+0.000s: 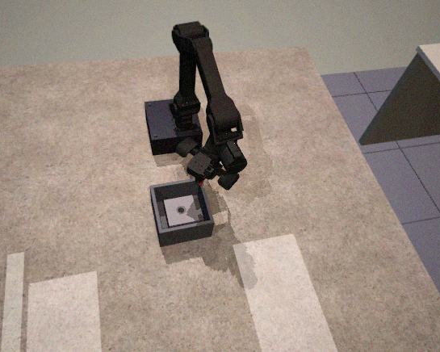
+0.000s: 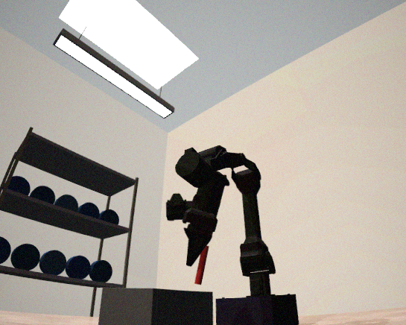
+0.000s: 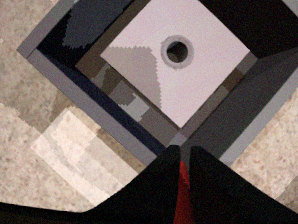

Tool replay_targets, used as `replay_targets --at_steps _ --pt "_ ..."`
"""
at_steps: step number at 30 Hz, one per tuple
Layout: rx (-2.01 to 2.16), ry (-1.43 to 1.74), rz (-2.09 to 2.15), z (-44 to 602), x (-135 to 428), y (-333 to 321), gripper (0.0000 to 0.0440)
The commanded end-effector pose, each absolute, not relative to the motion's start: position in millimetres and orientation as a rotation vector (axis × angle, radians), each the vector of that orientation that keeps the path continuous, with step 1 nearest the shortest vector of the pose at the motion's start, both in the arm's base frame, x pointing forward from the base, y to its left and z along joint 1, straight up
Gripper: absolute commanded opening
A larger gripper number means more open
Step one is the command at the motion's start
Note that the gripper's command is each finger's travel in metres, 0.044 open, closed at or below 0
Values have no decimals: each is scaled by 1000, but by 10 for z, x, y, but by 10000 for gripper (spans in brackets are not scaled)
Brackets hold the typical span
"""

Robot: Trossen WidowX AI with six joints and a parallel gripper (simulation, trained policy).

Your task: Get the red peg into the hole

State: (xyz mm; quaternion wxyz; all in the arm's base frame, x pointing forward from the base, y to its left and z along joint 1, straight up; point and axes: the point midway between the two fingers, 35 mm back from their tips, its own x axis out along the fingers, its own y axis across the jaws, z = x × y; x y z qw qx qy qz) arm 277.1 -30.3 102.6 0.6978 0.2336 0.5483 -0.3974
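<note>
Hand (image 1: 199, 182) (image 2: 191, 264) (image 3: 184, 155) around slim red peg (image 1: 201, 184) (image 2: 201, 265) (image 3: 183, 197).

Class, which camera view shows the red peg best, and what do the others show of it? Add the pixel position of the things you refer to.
The exterior view: the red peg (image 1: 201, 183) (image 2: 201, 265) (image 3: 183, 197) appears there as a long, tilted rod above the box's rim (image 1: 184, 227) (image 2: 182, 291) (image 3: 95, 112). The top view shows only a red speck; the wrist view, a sliver between dark fingertips.

The box (image 1: 186, 235) sits near the centre of the frame, the plate (image 1: 173, 216) on its floor. Above it, the arm (image 1: 215, 77) reaches down from upper centre, the peg's red (image 1: 201, 183) just showing by the box's upper right corner.
</note>
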Motion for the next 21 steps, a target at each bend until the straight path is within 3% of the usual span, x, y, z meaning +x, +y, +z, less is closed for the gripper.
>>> replay_targets --at_steps 1,21 --pt "545 1224 -896 1006 2849 -417 0" --pt "695 1208 -961 681 3167 -1048 0"
